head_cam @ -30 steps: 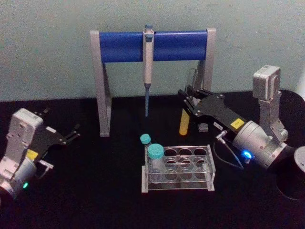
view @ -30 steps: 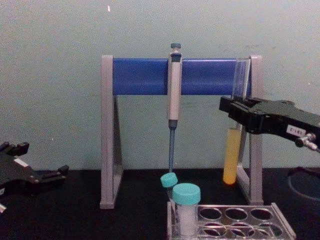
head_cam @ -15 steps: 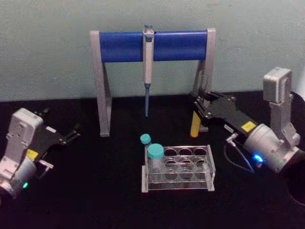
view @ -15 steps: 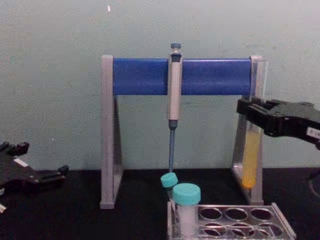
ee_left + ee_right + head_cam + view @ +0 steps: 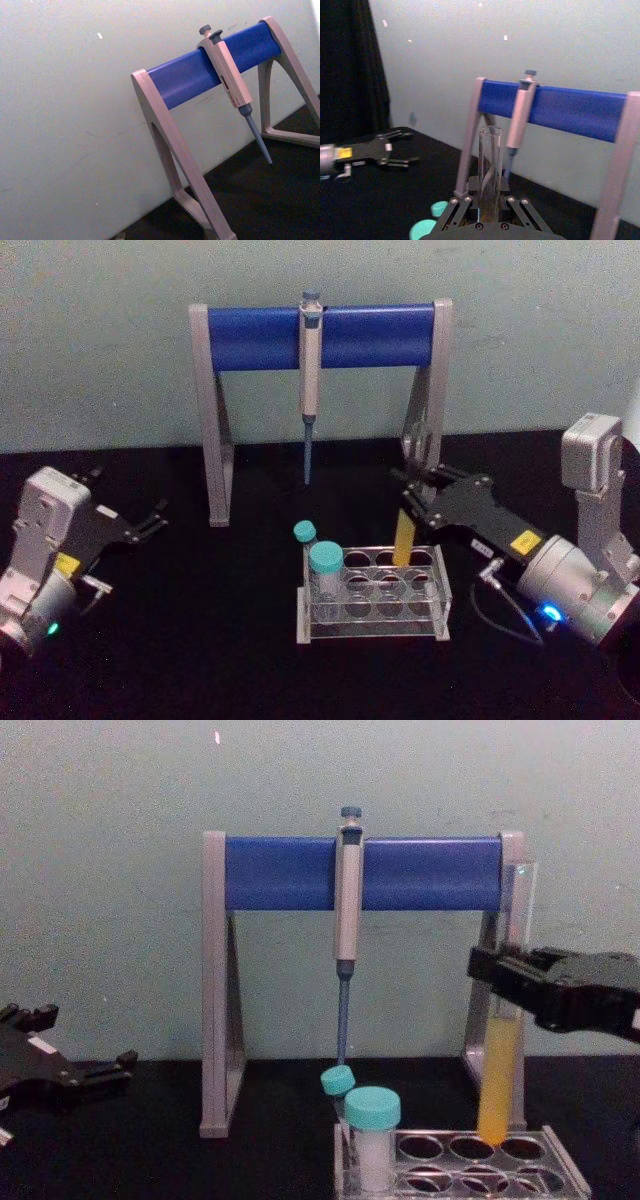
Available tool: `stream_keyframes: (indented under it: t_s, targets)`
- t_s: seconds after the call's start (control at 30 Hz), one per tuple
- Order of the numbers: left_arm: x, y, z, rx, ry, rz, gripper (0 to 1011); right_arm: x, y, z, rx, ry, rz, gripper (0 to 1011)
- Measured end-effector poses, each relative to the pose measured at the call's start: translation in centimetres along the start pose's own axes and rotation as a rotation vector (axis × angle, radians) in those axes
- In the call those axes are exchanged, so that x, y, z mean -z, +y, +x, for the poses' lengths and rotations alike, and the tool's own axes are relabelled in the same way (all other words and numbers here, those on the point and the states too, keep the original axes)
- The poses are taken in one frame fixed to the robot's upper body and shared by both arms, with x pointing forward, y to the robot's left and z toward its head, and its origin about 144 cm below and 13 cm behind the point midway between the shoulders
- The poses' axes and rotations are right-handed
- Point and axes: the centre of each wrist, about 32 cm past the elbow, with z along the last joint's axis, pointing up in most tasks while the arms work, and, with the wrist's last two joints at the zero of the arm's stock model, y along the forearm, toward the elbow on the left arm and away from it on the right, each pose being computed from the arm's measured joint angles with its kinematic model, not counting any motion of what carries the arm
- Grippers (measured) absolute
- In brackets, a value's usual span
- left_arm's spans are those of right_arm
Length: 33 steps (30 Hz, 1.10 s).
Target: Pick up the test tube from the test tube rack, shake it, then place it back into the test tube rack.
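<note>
My right gripper [image 5: 412, 502] is shut on the test tube [image 5: 404, 536], a thin clear glass tube with yellow-orange liquid in its lower part. The tube [image 5: 499, 1072] hangs upright, its bottom just above the back row of the test tube rack [image 5: 560, 1168], toward the right end. In the right wrist view the tube's open top [image 5: 490, 162] rises between the gripper [image 5: 488, 204] fingers. The clear rack [image 5: 440, 615] sits at the table's middle. At the left my left gripper [image 5: 150, 521] rests open and idle, far from the rack.
A grey-and-blue pipette stand [image 5: 318, 336] with a hanging pipette [image 5: 310, 390] stands behind the rack, its right leg [image 5: 512, 920] close behind the tube. Two teal-capped tubes [image 5: 325, 562] occupy the rack's left end. Black tabletop lies between the arms.
My right gripper has carried the tube down and toward me, from beside the stand's right leg to just over the rack's back row. The left arm has not moved.
</note>
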Motion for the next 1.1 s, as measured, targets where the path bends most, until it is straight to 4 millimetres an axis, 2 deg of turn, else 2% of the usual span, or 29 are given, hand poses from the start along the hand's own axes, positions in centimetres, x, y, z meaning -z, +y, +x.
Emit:
stream_keyframes:
  t_s: [0.33,0.77,1.1]
  targets:
    - [0.0,0.0,0.0,0.0,0.0,0.0,1010,0.2,1.8,-0.6,-0.072,0.021,0.012,224]
    - [0.0,0.0,0.0,0.0,0.0,0.0,1010,0.2,5.2,1.3,-0.057,-0.002,0.032,224]
    - [0.0,0.0,0.0,0.0,0.0,0.0,1010,0.2,5.1,2.3,-0.003,-0.015,0.028,224]
